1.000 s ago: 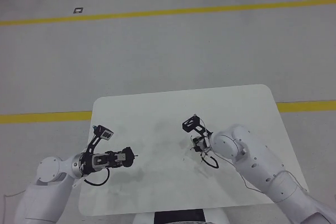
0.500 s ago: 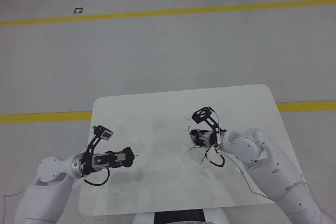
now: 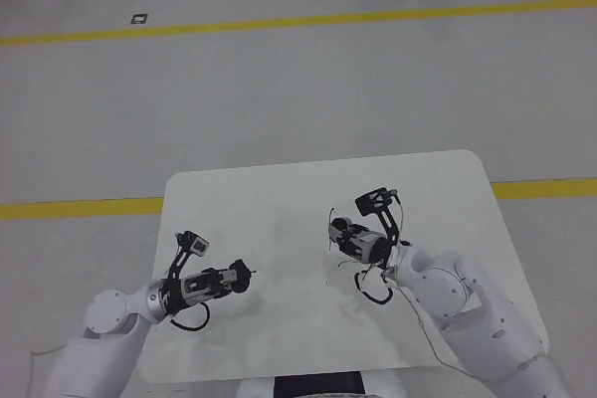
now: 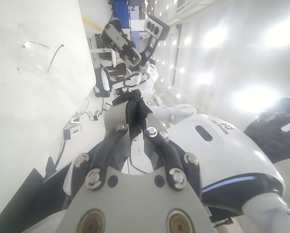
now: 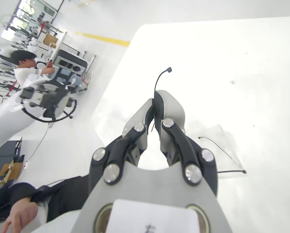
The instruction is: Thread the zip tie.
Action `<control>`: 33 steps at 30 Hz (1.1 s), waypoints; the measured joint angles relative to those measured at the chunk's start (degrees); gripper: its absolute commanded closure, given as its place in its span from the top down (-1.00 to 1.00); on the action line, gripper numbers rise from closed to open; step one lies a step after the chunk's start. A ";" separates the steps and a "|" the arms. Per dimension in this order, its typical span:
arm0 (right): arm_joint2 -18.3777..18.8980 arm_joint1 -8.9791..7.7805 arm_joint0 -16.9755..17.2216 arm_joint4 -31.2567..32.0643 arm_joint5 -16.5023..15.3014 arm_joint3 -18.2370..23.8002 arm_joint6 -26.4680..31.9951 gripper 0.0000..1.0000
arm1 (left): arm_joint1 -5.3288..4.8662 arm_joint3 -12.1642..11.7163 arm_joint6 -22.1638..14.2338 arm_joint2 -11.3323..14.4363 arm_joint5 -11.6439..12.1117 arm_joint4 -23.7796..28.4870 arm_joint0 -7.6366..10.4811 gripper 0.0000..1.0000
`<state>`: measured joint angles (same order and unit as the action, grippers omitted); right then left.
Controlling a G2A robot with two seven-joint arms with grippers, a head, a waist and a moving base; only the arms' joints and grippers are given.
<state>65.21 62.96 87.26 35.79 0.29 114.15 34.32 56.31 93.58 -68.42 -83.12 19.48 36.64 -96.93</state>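
Black nylon zip tie (image 5: 169,70) is pinched in my right tool (image 5: 154,98), fingers clamped flat on the strap, over the counter (image 5: 232,49). A short curved length with the locking head pokes out past the tips. Left tool (image 4: 135,109): fingers pressed together, something dark between the pads, can't tell what. Tools are well apart across the counter. Spare ties (image 5: 243,171) lie on a clear sheet (image 5: 215,134) near the right tool. Handling guess: the tie is very light, thin, springy and slick, so it'll bow or twist under any push. Best grip is close behind the head, flat side to the pads. Take the tail near its tip so it stays straight for the slot.
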 measured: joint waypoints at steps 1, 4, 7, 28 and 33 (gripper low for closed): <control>-0.45 0.07 0.86 0.27 0.21 0.81 -1.38 -1.00 | 0.38 0.16 0.86 0.60 0.00 -1.19 -0.04 -1.00; -1.92 0.27 2.25 1.43 0.47 2.20 -4.12 -1.00 | 1.38 0.24 2.78 2.16 0.00 -3.24 0.12 -1.00; -3.14 0.53 2.76 1.93 0.61 2.82 -6.71 -1.00 | 2.41 0.17 4.51 3.65 0.00 -4.95 0.71 -1.00; -6.74 1.22 5.63 6.53 -0.21 4.29 -17.15 -1.00 | 4.71 -0.10 10.71 7.85 0.00 -8.27 0.59 -1.00; -8.19 1.47 6.95 9.02 -0.10 4.74 -20.68 -1.00 | 6.14 0.99 13.18 8.21 0.00 -8.21 -0.17 -1.00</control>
<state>57.03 64.44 94.22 44.81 0.20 118.88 13.64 62.45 94.57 -55.24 -74.91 19.48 28.43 -97.10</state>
